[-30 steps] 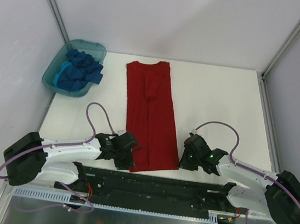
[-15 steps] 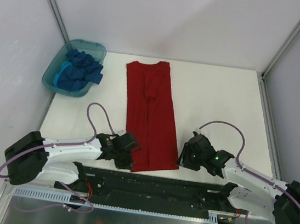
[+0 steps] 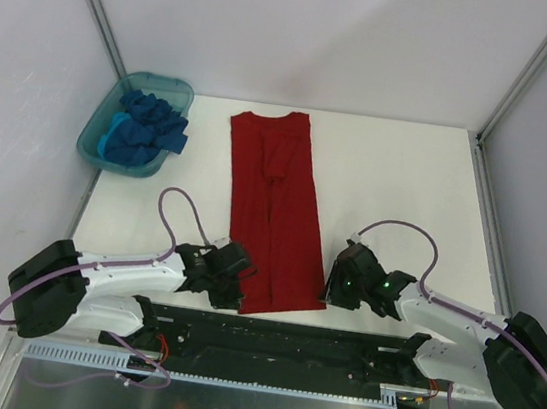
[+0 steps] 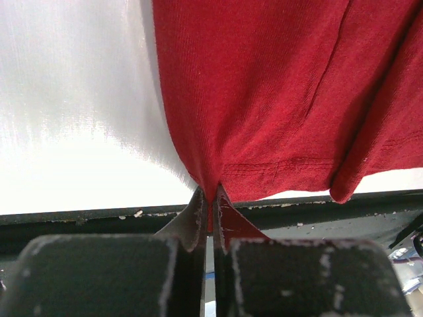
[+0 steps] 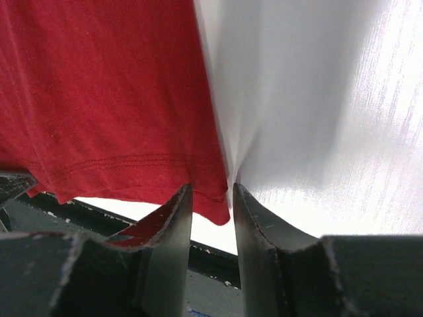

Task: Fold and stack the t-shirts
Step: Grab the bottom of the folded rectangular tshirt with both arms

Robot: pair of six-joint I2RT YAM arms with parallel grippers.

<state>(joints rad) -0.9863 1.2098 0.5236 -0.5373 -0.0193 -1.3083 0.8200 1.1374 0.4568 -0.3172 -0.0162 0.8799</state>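
The red t-shirt (image 3: 273, 205) lies flat on the white table, folded lengthwise into a long strip, collar end far and hem near. My left gripper (image 3: 243, 283) is shut on the hem's near left corner; in the left wrist view the red cloth (image 4: 264, 86) is pinched between my closed fingertips (image 4: 213, 198). My right gripper (image 3: 329, 291) is at the hem's near right corner. In the right wrist view its jaws (image 5: 211, 195) stand slightly apart with the red corner (image 5: 218, 205) between them, not pinched. The blue t-shirts (image 3: 145, 129) lie crumpled in the tub.
The translucent teal tub (image 3: 89, 135) stands at the far left of the table. The black rail (image 3: 277, 331) runs along the table's near edge just behind both grippers. White walls and metal posts enclose the table on three sides.
The right gripper has shifted slightly left, onto the hem's right corner. The left gripper has just closed on the hem's left corner and has barely moved. The shirt lies as before.
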